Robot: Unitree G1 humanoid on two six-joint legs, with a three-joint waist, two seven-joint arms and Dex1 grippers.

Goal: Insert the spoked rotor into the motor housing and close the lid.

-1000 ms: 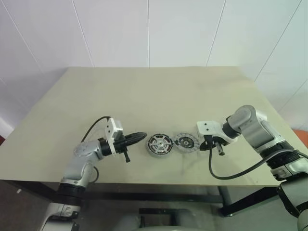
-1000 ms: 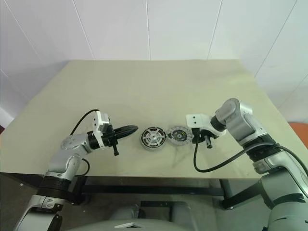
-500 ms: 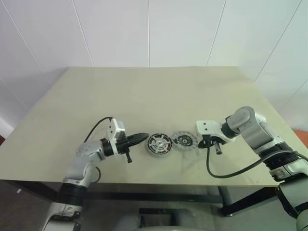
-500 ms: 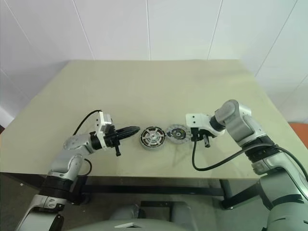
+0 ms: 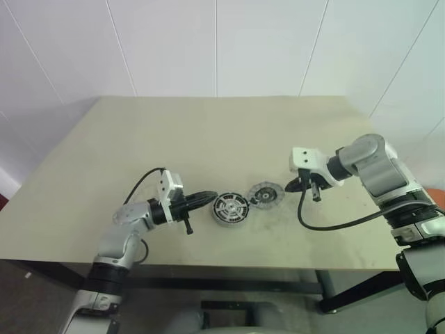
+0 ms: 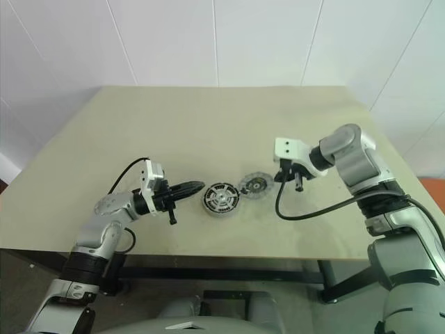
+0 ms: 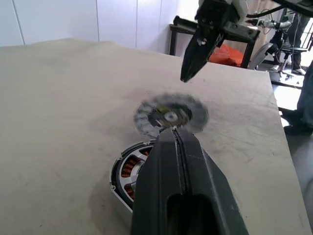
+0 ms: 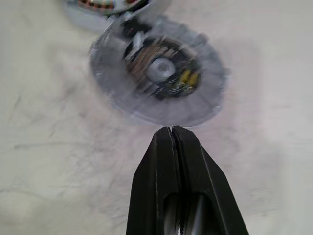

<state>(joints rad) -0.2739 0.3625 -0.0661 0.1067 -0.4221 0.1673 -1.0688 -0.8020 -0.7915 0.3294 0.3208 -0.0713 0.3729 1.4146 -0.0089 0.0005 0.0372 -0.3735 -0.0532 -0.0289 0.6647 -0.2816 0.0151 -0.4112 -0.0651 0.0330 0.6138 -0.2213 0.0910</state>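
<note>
Head views: on the table (image 5: 208,132), just below the centre of the frame, two round parts lie side by side. The left one shows pale spokes over dark gaps inside a bright rim, which I read as the spoked rotor (image 5: 230,207) already seated in the motor housing (image 7: 122,171). I judge this step done, though I cannot confirm full seating. To its right, touching it at the lid's dark tab, the lid (image 5: 265,194) lies flat on the table, so closing is left to do. The left gripper (image 5: 208,197) lies level, its pinched-together tips just left of the housing and holding nothing. The right gripper (image 5: 292,186) points down and leftward just right of the lid, its fingers likewise pressed together and empty. The left wrist view adds copper windings under the housing rim, which the head views do not resolve, and shows the right gripper's tip raised clear above the lid. The right wrist view adds the lid's pale hub and yellow-green detail in its dark centre.
</note>
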